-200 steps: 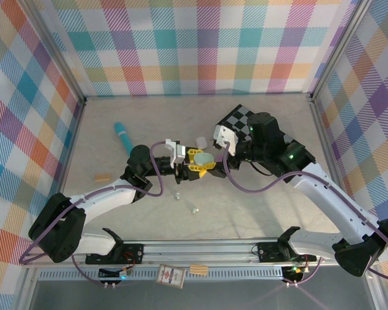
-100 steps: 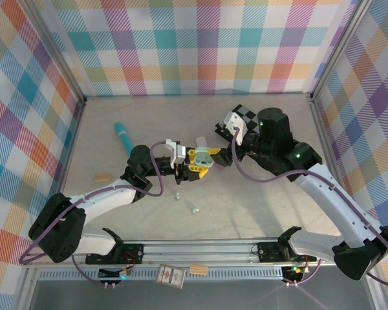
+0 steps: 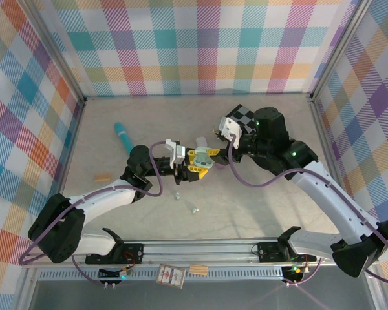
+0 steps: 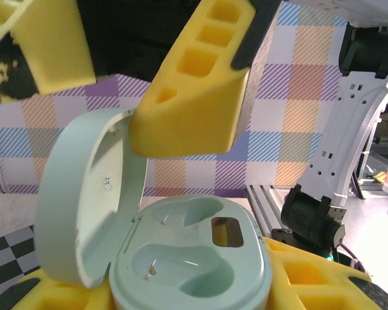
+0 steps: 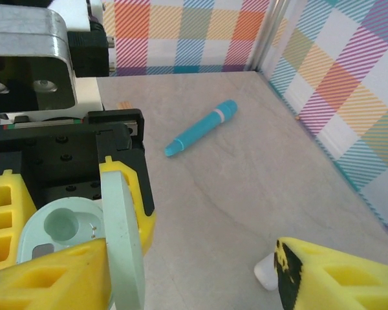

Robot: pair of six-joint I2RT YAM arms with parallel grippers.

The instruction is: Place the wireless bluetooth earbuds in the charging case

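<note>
From the top external view, the mint-green charging case (image 3: pixel 204 162) is seen raised above the middle of the desk (image 3: pixel 258 206), clamped in the left gripper (image 3: pixel 193 165). The right gripper (image 3: pixel 207 152) is met just beside it from the far right. Two tiny earbuds (image 3: pixel 178 197) are left lying on the desk, near each other and just in front of the case, the second (image 3: pixel 195 209) a little nearer the arm bases. A teal pen (image 3: pixel 123 137) is placed well apart to the far left, a small wooden block (image 3: pixel 102 178) near the left wall, and a checkered board (image 3: pixel 243 117) behind the right wrist.

In the left wrist view, the charging case (image 4: pixel 187 258) is held between the yellow fingers of the left gripper (image 4: pixel 187 294). Its lid (image 4: pixel 84 200) is swung up on the left, and both wells are seen empty. One yellow finger (image 4: pixel 194 90) of the right gripper is pressed against the lid's top edge.

In the right wrist view, the jaws of the right gripper (image 5: pixel 194 274) are spread apart. The upright lid (image 5: pixel 124 239) is found between them, against the left-hand finger, with the other finger well clear. The case base (image 5: pixel 61 229) is gripped in the left gripper (image 5: pixel 71 226). The pen (image 5: pixel 204 127) is seen beyond, and a white object (image 5: pixel 265 271) beside the right-hand finger cannot be identified.
</note>
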